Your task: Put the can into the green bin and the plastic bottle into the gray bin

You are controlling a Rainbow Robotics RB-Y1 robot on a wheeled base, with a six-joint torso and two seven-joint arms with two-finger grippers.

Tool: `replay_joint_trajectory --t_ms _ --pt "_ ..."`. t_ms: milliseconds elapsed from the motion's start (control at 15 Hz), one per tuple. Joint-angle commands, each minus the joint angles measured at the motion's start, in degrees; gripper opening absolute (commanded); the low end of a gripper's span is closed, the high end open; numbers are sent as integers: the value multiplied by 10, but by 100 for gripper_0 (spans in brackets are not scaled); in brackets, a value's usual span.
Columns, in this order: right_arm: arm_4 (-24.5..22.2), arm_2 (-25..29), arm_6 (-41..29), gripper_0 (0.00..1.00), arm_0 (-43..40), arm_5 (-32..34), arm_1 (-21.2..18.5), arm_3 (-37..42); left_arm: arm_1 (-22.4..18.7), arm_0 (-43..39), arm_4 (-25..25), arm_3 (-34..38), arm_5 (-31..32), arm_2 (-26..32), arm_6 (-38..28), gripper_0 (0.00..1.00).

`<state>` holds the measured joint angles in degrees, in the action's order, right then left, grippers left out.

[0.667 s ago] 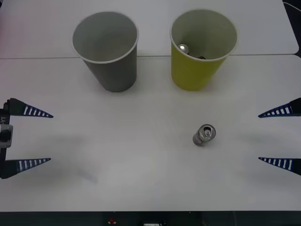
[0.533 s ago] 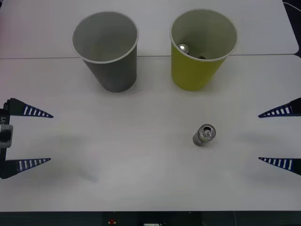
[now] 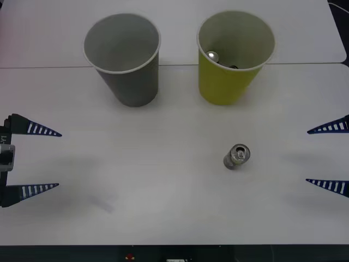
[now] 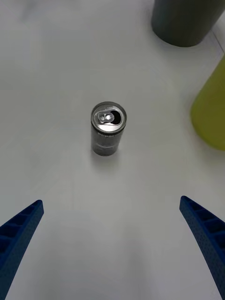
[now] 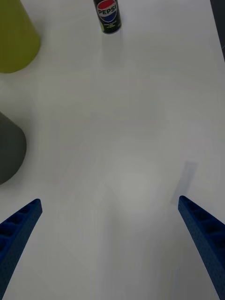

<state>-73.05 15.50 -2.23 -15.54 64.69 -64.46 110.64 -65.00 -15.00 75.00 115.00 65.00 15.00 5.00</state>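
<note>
A small silver can [image 3: 236, 156] stands upright on the white table, right of centre; its pull-tab top [image 4: 108, 116] faces up and a Pepsi label shows on the can [image 5: 108, 16] in the left wrist view. At the back stand the gray bin [image 3: 122, 57] and, to its right, the green bin [image 3: 234, 60], which has a small silvery object [image 3: 211, 55] inside. My right gripper [image 3: 307, 156] hovers open at the right edge, facing the can [image 4: 108, 129] from a distance. My left gripper [image 3: 58, 159] is open at the left edge. The plastic bottle is out of view.
The table [image 3: 163, 207] has a seam running across behind the bins. The green bin's wall [image 4: 211, 112] and the gray bin's base [image 4: 185, 21] lie beyond the can from the right wrist. From the left wrist, the green bin [image 5: 16, 37] and gray bin [image 5: 9, 150] sit to one side.
My right gripper has drawn back slightly toward the right edge, away from the can. The can, both bins and the left gripper have not moved.
</note>
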Motion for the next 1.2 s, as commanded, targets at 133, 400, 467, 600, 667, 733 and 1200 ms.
replay_joint_trajectory --t_ms 133,400,467,600,667,733,1200 --pt "13 -7 38 100 1 -1 44 -33 0 0 0 0 0 0 0 100" --pt "47 -16 128 100 1 -3 91 -85 0 0 0 0 0 0 0 100" --pt "53 -19 145 100 1 -3 101 -96 0 0 0 0 0 0 0 100" --pt "75 -32 176 100 1 -3 123 -125 0 0 0 0 0 0 0 100" --pt "87 -44 179 100 2 -4 130 -139 0 0 0 0 0 0 0 100" --pt "99 -55 181 100 5 -4 139 -154 0 0 0 0 0 0 0 100" --pt "110 -90 205 100 56 -2 223 -241 0 0 0 0 0 0 0 100"
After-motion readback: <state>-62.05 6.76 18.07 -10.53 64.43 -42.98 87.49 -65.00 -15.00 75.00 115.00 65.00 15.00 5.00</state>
